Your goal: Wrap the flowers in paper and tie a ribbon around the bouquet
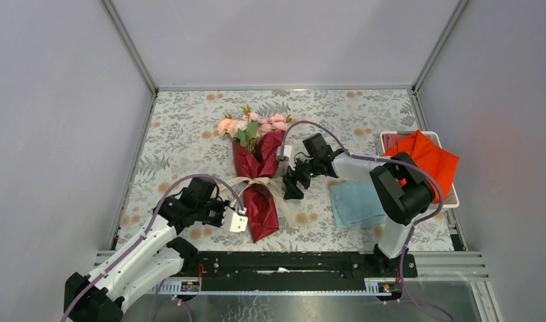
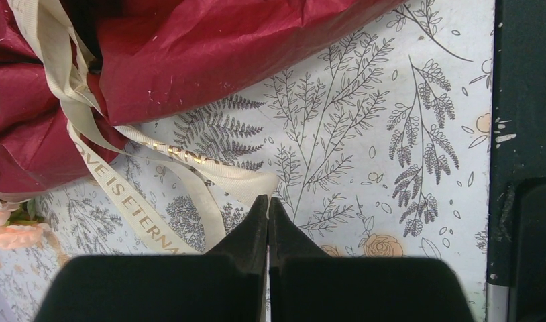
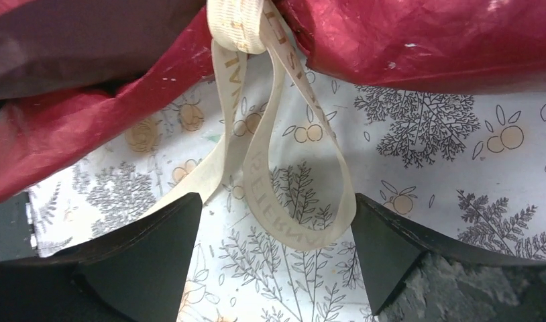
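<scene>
Reaching in from the near-left corner with the left arm (image 1: 139, 245), forearm low and angled toward the narrow foot of the bouquet (image 1: 260, 191). Keeping the left gripper (image 2: 267, 201) fully closed, fingertips pressed together just over the tablecloth (image 2: 391, 134), right at a folded tail of the ribbon (image 2: 190, 161); impossible to tell whether that tail is pinched or only touched.

Stretching across from the near right with the right arm (image 1: 398, 194), elbow raised high, wrist dropped toward the bouquet's right flank. Holding the right gripper (image 3: 277, 198) spread wide, gripping nothing, with a limp loop of the ribbon hanging from the knot and lying between its fingers (image 3: 149, 248).

At mid-table, lying lengthwise: the bouquet, with the flowers (image 1: 247, 126) fanned out at the far, wide end, the paper (image 1: 260, 208) tapering toward the near edge, and the ribbon knotted round its waist.

At the right edge, a white basket (image 1: 388, 135) filled with an orange-red cloth (image 1: 428, 157) spilling over its rim. Just beside it on the tablecloth, a folded light blue cloth (image 1: 356, 203)
</scene>
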